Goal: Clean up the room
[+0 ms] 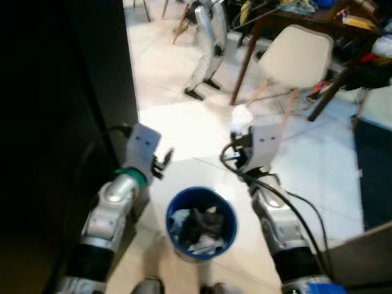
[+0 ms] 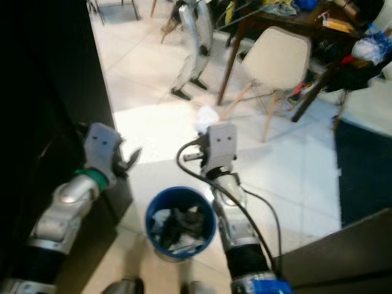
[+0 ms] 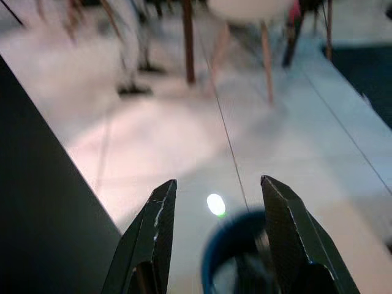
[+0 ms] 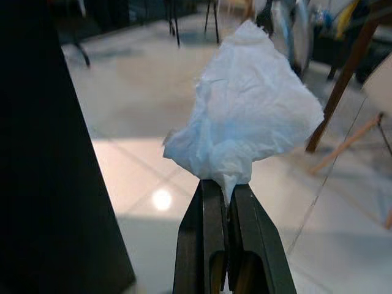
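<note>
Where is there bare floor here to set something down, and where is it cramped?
Bare white tile lies ahead of the blue bin, between the black cabinet and the white chair. More lies right of the right gripper, up to the dark mat. It is crowded under the wooden table, and the bin is full of trash.

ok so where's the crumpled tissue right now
The crumpled tissue is pinched between the fingers of the right gripper, held up in the air on the robot's right, forward of the blue trash bin standing on the floor between its arms.
</note>
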Controlling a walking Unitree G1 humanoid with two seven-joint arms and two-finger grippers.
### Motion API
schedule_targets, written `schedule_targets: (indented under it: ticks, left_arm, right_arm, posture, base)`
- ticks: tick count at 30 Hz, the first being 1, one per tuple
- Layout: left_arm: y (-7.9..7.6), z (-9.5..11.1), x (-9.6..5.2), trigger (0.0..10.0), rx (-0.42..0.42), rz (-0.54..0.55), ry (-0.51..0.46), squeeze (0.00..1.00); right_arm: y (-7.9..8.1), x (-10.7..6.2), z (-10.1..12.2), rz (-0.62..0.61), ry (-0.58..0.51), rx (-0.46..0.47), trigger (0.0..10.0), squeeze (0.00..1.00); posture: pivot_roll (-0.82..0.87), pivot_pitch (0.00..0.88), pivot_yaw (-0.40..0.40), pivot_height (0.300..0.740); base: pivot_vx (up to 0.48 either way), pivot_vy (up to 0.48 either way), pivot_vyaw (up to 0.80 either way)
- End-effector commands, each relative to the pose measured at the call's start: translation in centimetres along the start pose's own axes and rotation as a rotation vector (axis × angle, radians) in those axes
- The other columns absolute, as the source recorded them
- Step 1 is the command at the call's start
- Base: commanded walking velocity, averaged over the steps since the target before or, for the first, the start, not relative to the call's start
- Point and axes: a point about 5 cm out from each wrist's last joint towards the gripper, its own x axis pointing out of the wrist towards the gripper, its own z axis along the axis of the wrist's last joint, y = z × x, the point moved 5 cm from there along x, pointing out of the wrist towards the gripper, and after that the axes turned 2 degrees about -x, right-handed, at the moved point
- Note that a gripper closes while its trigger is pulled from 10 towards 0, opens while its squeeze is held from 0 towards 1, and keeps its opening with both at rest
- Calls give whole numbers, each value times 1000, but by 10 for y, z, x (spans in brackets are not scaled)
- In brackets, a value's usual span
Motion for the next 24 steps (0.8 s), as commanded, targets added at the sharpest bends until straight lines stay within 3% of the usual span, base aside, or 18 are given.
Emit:
schedule_targets:
  ticks: [1,10,15,16,24]
  left_arm:
    - [-8,-14,-2,10000,5,-43,46,0]
    - [-13,-41,-11,10000,33,-86,140,0]
    - [-14,-54,-14,10000,46,-105,195,0]
    - [-15,-59,-14,10000,61,-120,225,0]
    - [-18,-54,-18,10000,76,-183,257,0]
  right_arm:
    - [-5,-7,-20,-15,74,-10,10000,0]
    - [7,-11,-54,49,216,-8,10000,0]
    - [12,-9,-59,76,229,16,10000,0]
    - [18,-5,-58,102,227,17,10000,0]
    - [18,8,-64,102,259,-15,10000,0]
  posture:
    - [-11,35,1,740]
    - [-5,45,2,740]
    - [-3,63,4,740]
    - [0,101,10,740]
    - [32,172,21,740]
  base:
    - [0,0,0]
    - [0,0,0]
    - [0,0,0]
    - [0,0,0]
    - [0,0,0]
